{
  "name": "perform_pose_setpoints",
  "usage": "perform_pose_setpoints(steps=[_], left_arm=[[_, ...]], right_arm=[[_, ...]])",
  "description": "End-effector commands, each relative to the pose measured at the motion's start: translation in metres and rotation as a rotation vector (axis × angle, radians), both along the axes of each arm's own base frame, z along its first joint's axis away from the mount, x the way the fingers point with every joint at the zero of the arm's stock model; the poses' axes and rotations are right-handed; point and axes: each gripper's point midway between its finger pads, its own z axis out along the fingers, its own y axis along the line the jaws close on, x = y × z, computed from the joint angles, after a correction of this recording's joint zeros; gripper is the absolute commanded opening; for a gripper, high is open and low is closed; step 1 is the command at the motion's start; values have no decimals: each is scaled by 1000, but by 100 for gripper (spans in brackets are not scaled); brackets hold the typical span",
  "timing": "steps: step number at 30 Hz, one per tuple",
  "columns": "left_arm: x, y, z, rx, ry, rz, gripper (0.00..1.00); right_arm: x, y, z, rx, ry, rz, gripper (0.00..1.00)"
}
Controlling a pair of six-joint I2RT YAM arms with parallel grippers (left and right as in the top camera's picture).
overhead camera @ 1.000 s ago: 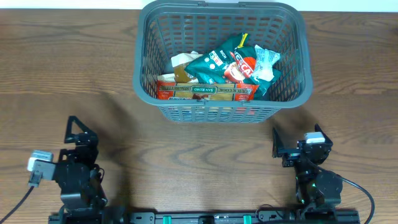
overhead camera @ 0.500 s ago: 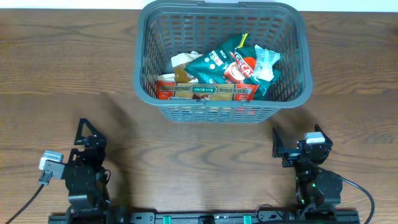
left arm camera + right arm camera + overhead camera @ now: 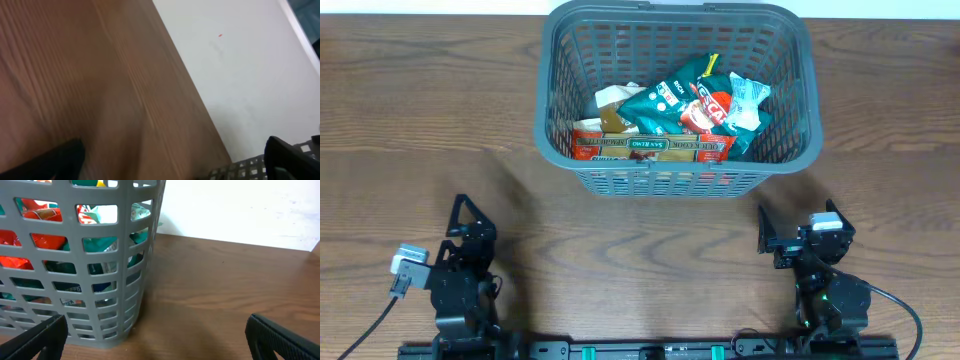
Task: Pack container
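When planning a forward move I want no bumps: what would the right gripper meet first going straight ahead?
Most likely the basket: its near corner stands just ahead of the right gripper, slightly left of centre. It might only graze it; depth is unclear.

Open worktop point(image 3: 430, 130), one obstacle
The container point(image 3: 660, 182) blocks the far middle; room lies left, right and near.
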Motion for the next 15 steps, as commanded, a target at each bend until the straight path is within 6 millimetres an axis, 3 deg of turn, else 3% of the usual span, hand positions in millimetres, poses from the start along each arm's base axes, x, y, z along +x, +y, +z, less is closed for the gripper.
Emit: perform_pose_setpoints(steps=[1,15], left_arm=[[1,-1,-4,-12,-7,-6,99],[0,-2,-9,-13,-19,-12,99]], right_arm=[[0,-1,1,-12,-8,-2,99],[0,-1,1,-12,-8,-2,99]])
